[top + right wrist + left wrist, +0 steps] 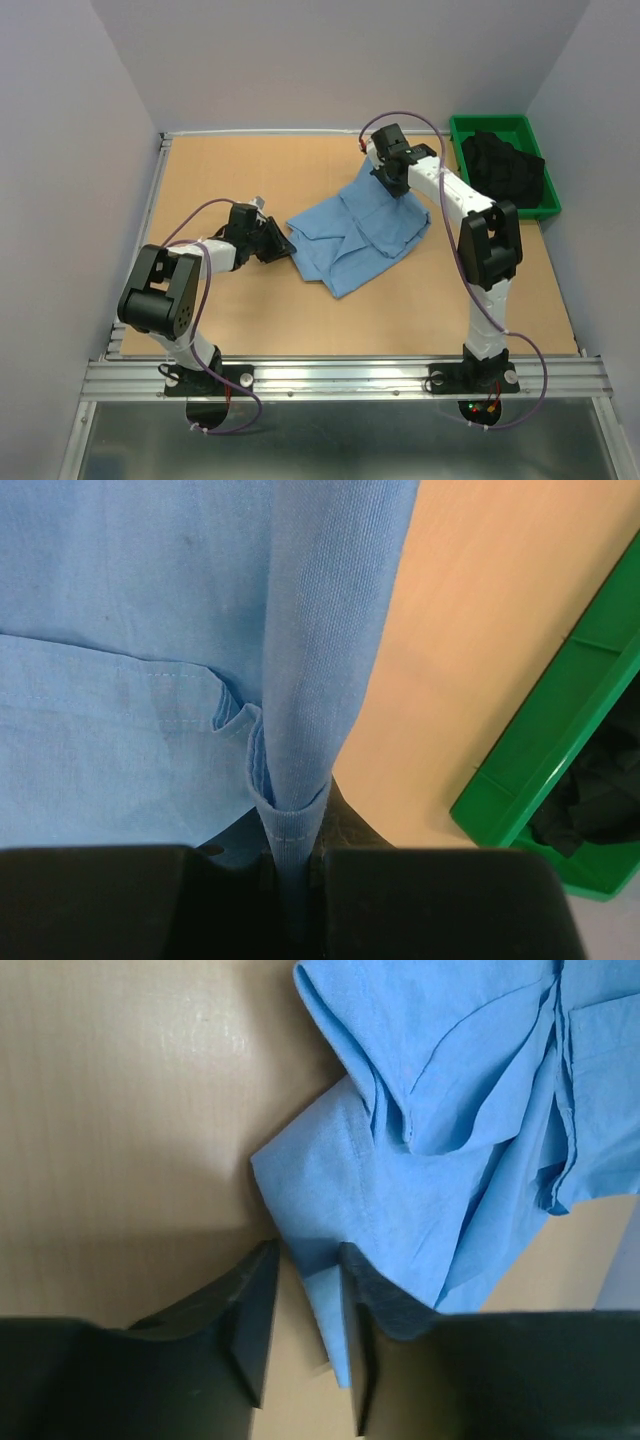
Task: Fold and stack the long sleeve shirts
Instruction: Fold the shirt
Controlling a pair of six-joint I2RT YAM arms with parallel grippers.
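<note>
the left gripper (307, 1270) sits low over the table (250, 300) on the near left, its jaws partly apart with a clear gap between them. a pointed corner of the light blue shirt (360, 230) lies in that gap; the cloth touches the right-hand finger (352, 1300), but the jaws are not pressed onto it. past that corner, the shirt lies crumpled and partly doubled over around the middle of the table, a little right of centre, with loose folds and a stitched seam showing in the left wrist view. its far edge is drawn up to a peak towards the back of the table, where the right gripper (298, 845) has it: the jaws are closed tight on a narrow vertical fold of the fabric, hemmed edge down, with cloth spreading out flat to the left of the fold. beyond and to the right, at the far right corner, stands a green bin (470, 125), apart from the shirt, with a dark cloth (505, 165) heaped inside.
</note>
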